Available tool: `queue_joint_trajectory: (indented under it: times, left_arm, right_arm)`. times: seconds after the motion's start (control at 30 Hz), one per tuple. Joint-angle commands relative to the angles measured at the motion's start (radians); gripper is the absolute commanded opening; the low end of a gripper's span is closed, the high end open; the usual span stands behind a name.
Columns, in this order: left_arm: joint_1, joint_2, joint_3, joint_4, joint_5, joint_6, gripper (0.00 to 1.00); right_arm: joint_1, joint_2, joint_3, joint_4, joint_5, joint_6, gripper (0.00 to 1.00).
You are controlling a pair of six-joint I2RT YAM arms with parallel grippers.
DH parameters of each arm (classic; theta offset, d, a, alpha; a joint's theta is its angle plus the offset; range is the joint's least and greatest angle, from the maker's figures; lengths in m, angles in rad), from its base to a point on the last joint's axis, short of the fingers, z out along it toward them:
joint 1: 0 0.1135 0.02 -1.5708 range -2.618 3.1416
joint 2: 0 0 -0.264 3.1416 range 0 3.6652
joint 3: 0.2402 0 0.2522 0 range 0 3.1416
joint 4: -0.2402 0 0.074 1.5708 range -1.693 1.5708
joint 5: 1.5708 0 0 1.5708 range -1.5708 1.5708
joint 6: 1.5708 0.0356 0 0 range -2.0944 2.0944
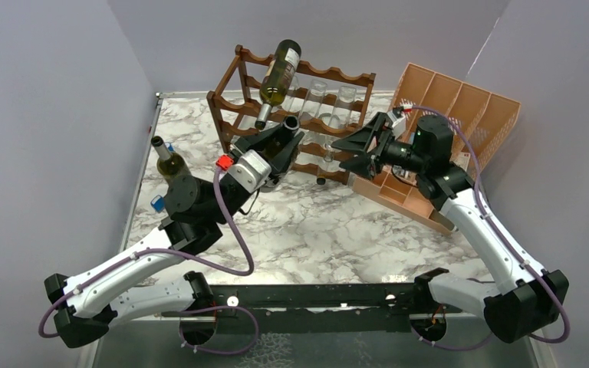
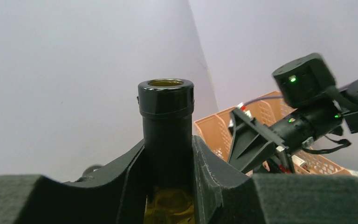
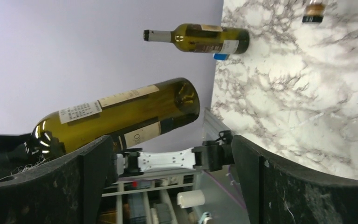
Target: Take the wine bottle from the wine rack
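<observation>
Stretching to wine rack [image 1: 353, 79], left jaws clamp wine bottle [image 2: 167, 126] neck.

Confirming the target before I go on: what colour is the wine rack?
Dark reddish-brown wood; the wine rack shows best in the top external view.

Wine bottle [image 3: 121, 116]: olive-green glass, cream labels, black-capped neck with open mouth; gripped at the neck, tilted, mouth uppermost.
Wine rack [image 1: 336, 73]: dark brown wood, wavy rails, standing upright.
</observation>
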Motion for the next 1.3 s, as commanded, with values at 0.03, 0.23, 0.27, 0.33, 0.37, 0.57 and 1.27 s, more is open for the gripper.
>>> queue_joint_trajectory:
  times: [0.03, 0.23, 0.27, 0.33, 0.37, 0.57, 1.27]
  left_arm:
    - [-0.001, -0.069, 0.026, -0.047, -0.308, -0.094, 0.0]
    - [0.0, -0.092, 0.017, -0.361, -0.582, -0.222, 0.0]
    - [0.0, -0.095, 0.006, -0.398, -0.605, -0.243, 0.0]
    - [0.0, -0.108, -0.024, -0.441, -0.648, -0.285, 0.0]
    - [0.001, -0.115, -0.046, -0.45, -0.681, -0.301, 0.0]
    - [0.054, -0.152, -0.191, -0.466, -0.831, -0.347, 0.0]
    - [0.501, -0.479, -0.639, 0.063, -0.949, -0.252, 0.0]
  right_arm:
    - [0.003, -0.016, 0.146, -0.194, 0.107, -0.291, 1.0]
    - [0.002, -0.089, 0.172, -0.342, 0.312, -0.484, 1.0]
    - [0.002, -0.097, 0.172, -0.352, 0.333, -0.5, 1.0]
    - [0.003, -0.112, 0.171, -0.368, 0.364, -0.522, 1.0]
    - [0.003, -0.115, 0.17, -0.374, 0.376, -0.528, 1.0]
    - [0.003, -0.117, 0.162, -0.37, 0.365, -0.539, 1.0]
    - [0.002, -0.144, 0.195, -0.424, 0.41, -0.633, 0.99]
